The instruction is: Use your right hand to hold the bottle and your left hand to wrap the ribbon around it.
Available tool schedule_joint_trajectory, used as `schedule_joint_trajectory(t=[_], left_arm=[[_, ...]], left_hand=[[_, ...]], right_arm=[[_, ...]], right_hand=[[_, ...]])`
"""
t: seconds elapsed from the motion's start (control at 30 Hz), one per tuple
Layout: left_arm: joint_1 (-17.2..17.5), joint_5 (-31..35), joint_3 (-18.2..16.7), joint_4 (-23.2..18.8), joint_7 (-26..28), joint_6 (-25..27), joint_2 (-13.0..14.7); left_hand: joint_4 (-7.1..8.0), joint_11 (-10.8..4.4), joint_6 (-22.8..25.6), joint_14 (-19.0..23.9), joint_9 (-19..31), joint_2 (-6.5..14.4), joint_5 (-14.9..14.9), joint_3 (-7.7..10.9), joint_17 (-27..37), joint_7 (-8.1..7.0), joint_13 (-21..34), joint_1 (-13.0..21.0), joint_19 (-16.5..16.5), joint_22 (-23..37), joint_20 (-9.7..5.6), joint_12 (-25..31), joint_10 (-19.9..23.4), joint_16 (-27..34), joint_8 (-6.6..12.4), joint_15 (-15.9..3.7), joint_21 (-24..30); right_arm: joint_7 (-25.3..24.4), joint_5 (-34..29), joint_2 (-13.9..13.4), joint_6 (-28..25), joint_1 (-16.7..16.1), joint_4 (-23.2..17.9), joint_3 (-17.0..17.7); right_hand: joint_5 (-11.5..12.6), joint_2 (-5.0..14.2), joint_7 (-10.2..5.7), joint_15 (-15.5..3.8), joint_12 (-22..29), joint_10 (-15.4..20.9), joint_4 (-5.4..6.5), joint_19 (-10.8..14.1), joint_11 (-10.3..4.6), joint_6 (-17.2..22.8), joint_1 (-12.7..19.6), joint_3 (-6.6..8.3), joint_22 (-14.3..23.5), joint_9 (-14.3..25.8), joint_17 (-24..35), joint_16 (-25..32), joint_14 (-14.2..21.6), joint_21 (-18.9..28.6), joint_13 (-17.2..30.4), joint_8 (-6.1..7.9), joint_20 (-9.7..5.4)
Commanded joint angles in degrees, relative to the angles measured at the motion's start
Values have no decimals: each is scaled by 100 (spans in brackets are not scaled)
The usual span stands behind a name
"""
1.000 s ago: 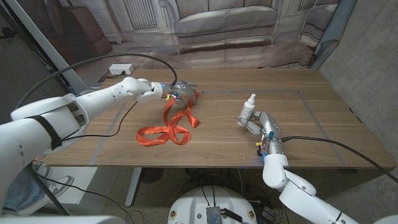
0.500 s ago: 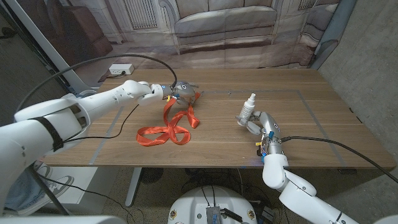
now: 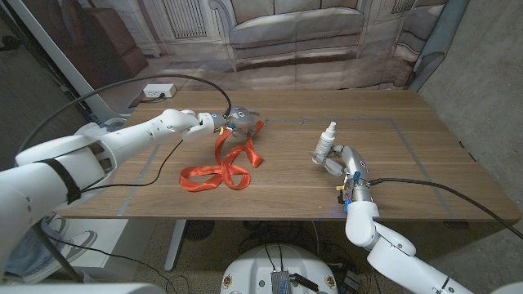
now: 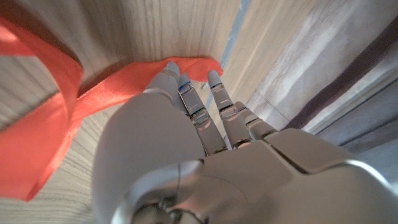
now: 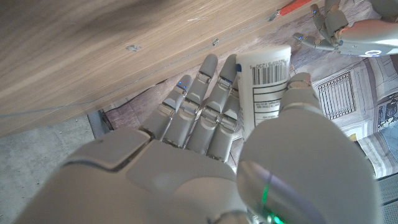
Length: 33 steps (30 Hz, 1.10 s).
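- Bottle point(image 3: 326, 140): a small white spray bottle was upright above the wooden surface point(image 3: 409, 163), toward the robot's right, held between the thumb and fingers of the right robot hand point(image 3: 339, 161); the right wrist view showed its labelled body point(image 5: 266, 87) enclosed in that grip.
- Ribbon point(image 3: 222, 167): an orange band lay mostly in loose loops on the surface, well apart from the bottle; its upper end rose to the left robot hand point(image 3: 235, 119), whose fingers point(image 4: 199, 109) were closed on it.
- Progress, as judged: holding was done and the ribbon's end was taken; no turn lay around the bottle, so carrying it across and all the wrapping remained.
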Motion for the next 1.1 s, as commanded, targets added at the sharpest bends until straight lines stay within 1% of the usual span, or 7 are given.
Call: schedule_joint_trajectory(t=[0.03, 0.27, 0.3, 0.47, 0.77, 0.97, 1.1], left_arm=[[301, -378, -637, -958, -289, 389, 281], [523, -415, -1043, -1576, -395, 540, 470], [557, -436, -1103, -1646, -404, 547, 489], [726, -497, -1380, -1988, -438, 583, 588], [1106, -737, -1959, -2856, -554, 493, 849], [1321, -672, -2277, -3364, -481, 433, 947], [1425, -708, -2468, -3632, -486, 344, 965]], left_hand=[[17, 35, -14, 243, 14, 54, -2, 66, 60, 99, 203, 68, 67, 11, -485, 95, -49, 100, 18, -692, -25], [27, 26, -24, 441, 29, 81, -5, 100, 102, 108, 444, 90, 126, 12, -464, 199, -86, 132, 51, -715, -27], [35, 23, -9, 473, 36, 90, -7, 112, 115, 207, 531, 92, 129, 13, -457, 230, -108, 129, 73, -712, -34], [40, 13, 8, 513, 38, 91, -11, 125, 130, 231, 627, 95, 140, 14, -464, 271, -114, 128, 95, -709, -38], [46, 9, -6, 526, 51, 78, -19, 140, 145, 231, 754, 91, 131, 16, -437, 306, -157, 108, 120, -702, -50], [48, 2, -10, 521, 58, 68, -22, 155, 154, 231, 841, 93, 131, 17, -437, 339, -151, 90, 140, -703, -55], [52, 13, -23, 531, 58, 78, -21, 173, 163, 224, 896, 96, 127, 17, -430, 341, -193, 87, 146, -711, -59]], right_arm=[[-61, -2, 24, 95, 33, 65, 39], [-97, -50, 21, 80, 50, 66, 65], [-102, -55, 27, 63, 59, 64, 72], [-60, -197, -22, -43, 180, 67, 56], [73, -557, -92, -117, 678, 302, -88], [301, -855, -140, -303, 1018, 403, -273], [478, -854, -141, -326, 1209, 515, -326]], right_hand=[[30, 1085, -385, -325, 40, 233, 31, 9, -220, 400, 1036, 125, 23, 14, 17, -27, 43, 24, 18, 13, -198], [39, 1083, -372, -394, 66, 282, -29, 9, -199, 449, 1129, 163, 22, 15, 36, 4, 86, 25, 36, 28, -215], [39, 1080, -370, -393, 72, 291, -34, 10, -197, 457, 1137, 164, 22, 15, 42, 15, 102, 26, 40, 30, -217], [40, 1073, -361, -399, 89, 317, -52, 10, -191, 492, 1166, 173, 22, 15, 51, 29, 127, 27, 53, 41, -221], [40, 1059, -360, -370, 111, 348, -55, -8, -186, 519, 1176, 179, 23, 13, 47, 16, 115, 21, 72, 44, -232], [39, 1047, -363, -359, 115, 346, -44, -30, -188, 517, 1162, 177, 23, 11, 40, -3, 85, 14, 83, 37, -226], [41, 1047, -364, -364, 118, 344, -41, -63, -188, 518, 1163, 183, 22, 10, 36, -15, 65, 1, 89, 34, -214]])
